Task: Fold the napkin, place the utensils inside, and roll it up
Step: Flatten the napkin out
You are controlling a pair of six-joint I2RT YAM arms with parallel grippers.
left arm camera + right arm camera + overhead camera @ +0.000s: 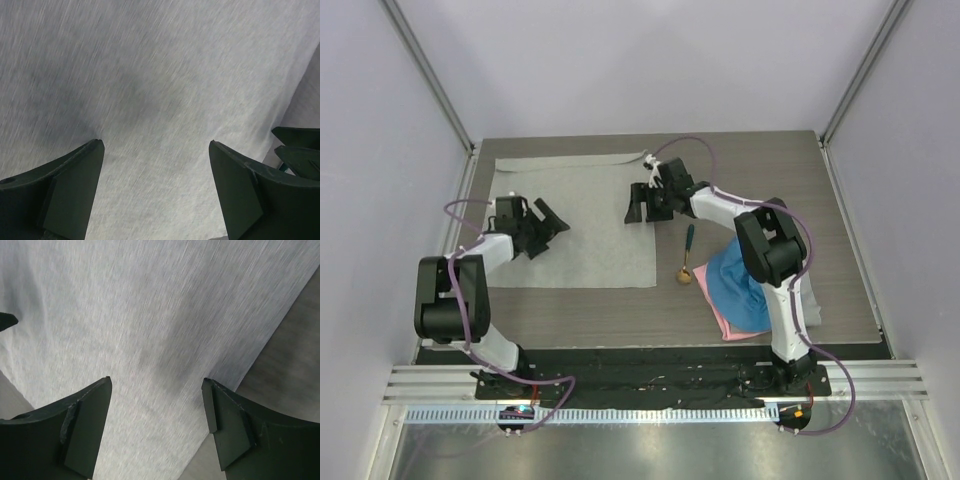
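Observation:
The light grey napkin (585, 245) lies spread flat on the left half of the table, and it fills the left wrist view (150, 75) and most of the right wrist view (125, 315). My left gripper (548, 230) (156, 142) hovers open over the napkin's left part, nothing between its fingers. My right gripper (642, 212) (156, 380) hovers open over the napkin's right edge, also empty. The spoon (687, 255), with a dark green handle and a gold bowl, lies on the bare table just right of the napkin, bowl toward the near side.
A blue cloth (735, 280) sits on a pink cloth (732, 326) right of the spoon, beside the right arm. The wooden tabletop (820, 200) (290, 365) ends at white walls on three sides. A narrow strip runs along the napkin's far edge (570, 162).

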